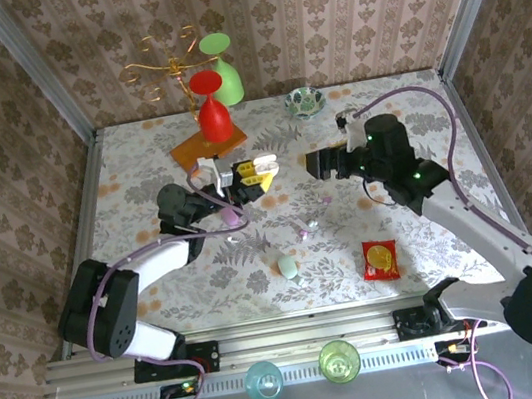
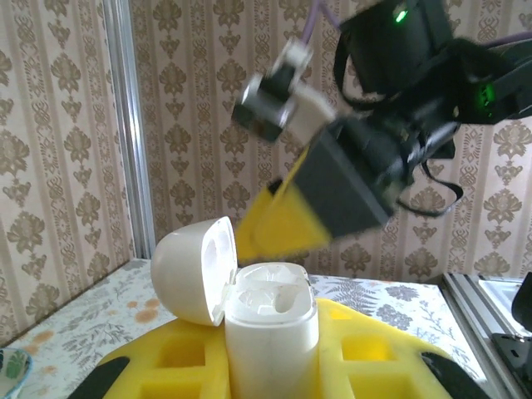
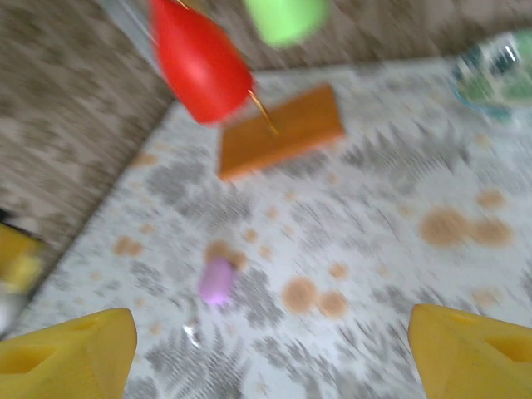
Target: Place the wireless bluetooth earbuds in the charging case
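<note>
Clamping the white, rounded plastic charging case (image 2: 270, 332) between its yellow fingers, the left gripper (image 1: 254, 175) holds it upright, with the lid flipped open to one side. The right gripper (image 3: 270, 349) hangs near it, its yellow fingers spread wide with nothing between them. The tiny pastel plastic wireless earbuds (image 1: 304, 233) lie on the flower-patterned table (image 1: 415, 115) near its middle, apart from the case. A red snack packet (image 1: 380, 258) lies nearer the right arm's base.
</note>
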